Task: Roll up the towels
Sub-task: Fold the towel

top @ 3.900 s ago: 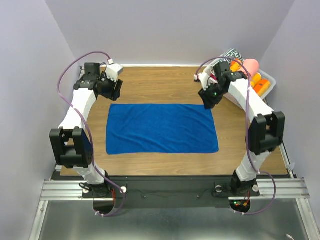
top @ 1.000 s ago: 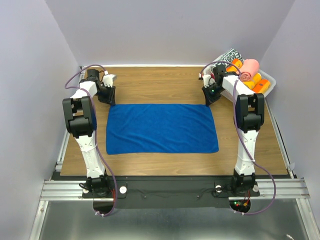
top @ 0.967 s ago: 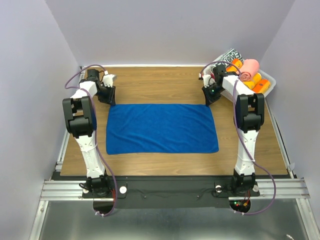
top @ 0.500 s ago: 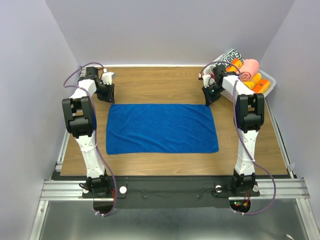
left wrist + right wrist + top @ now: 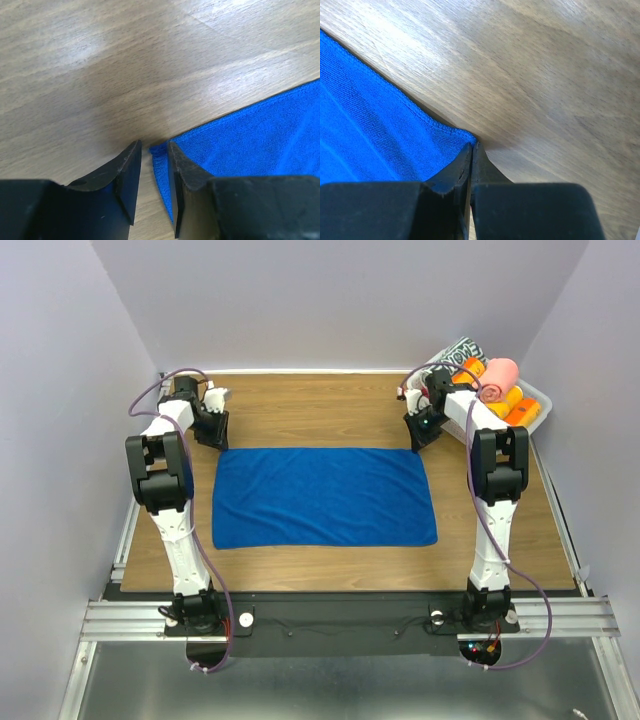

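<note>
A: Where does the spread towel (image 5: pixel 325 497) lie?
B: On the table (image 5: pixel 320 410), midway, long edges running left to right. Its far left corner sits between the tips of my left gripper (image 5: pixel 152 150). Its far right corner lies right at the tips of my right gripper (image 5: pixel 471 148).
A: And behind that?
B: A bin (image 5: pixel 540 398), far right, beyond my right arm. In it, the top roll (image 5: pixel 499 378) rests on the other rolls (image 5: pixel 512 405).

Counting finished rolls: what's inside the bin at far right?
The bin holds a pink towel roll, orange rolls and a black-and-white patterned roll. Whatever lies beneath them is covered.
</note>
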You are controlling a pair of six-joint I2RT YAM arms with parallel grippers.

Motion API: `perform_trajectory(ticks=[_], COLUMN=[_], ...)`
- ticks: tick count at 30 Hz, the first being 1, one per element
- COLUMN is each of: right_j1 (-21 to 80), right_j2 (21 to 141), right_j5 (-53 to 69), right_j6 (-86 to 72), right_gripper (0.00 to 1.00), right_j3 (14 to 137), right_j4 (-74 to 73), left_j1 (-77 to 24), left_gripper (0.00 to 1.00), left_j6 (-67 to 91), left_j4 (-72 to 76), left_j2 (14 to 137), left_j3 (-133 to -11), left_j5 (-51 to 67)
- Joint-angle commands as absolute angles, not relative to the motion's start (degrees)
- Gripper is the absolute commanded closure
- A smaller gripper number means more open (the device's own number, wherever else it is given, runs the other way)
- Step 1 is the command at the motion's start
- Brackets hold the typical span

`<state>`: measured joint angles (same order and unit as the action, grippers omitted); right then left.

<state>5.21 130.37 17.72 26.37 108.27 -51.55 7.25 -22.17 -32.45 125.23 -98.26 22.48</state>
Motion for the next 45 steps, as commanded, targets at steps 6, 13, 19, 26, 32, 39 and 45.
perform_trajectory(ticks=[6, 13, 19, 26, 32, 39, 45], right_j1=[4.92, 5.01, 4.4, 3.25, 2.55, 2.46, 2.46], right_j2=[129.02, 128.85, 128.76, 129.2, 127.88, 128.14, 128.41], right_j5=[16.79, 16.88, 17.31, 17.58, 17.93, 18.98, 19.07], right_j6=[27.33, 27.25, 26.54, 25.93, 26.45, 27.69, 27.42], right_gripper=[0.99, 0.99, 0.99, 1.0, 0.99, 0.99, 0.99], right_j3=[108.46, 108.54, 111.35, 116.45, 116.55, 112.94, 113.2], right_j4=[-51.24, -51.24, -51.15, -51.24, -51.24, -51.24, -51.33], left_j1=[7.65, 7.65, 7.56, 7.56, 7.65, 7.65, 7.56], left_gripper=[0.73, 1.0, 1.0, 1.0, 1.0, 0.67, 0.54], left_j6=[-22.76, -22.68, -22.5, -22.76, -23.47, -22.59, -22.5], left_j4=[-32.96, -32.87, -33.75, -35.07, -35.15, -31.47, -31.2], left_j2=[124.72, 123.84, 122.26, 121.82, 120.59, 119.36, 120.32], left_j3=[-96.86, -97.29, -101.42, -107.05, -107.14, -100.99, -98.35], left_j5=[23.99, 26.28, 29.35, 29.53, 29.53, 26.02, 25.57])
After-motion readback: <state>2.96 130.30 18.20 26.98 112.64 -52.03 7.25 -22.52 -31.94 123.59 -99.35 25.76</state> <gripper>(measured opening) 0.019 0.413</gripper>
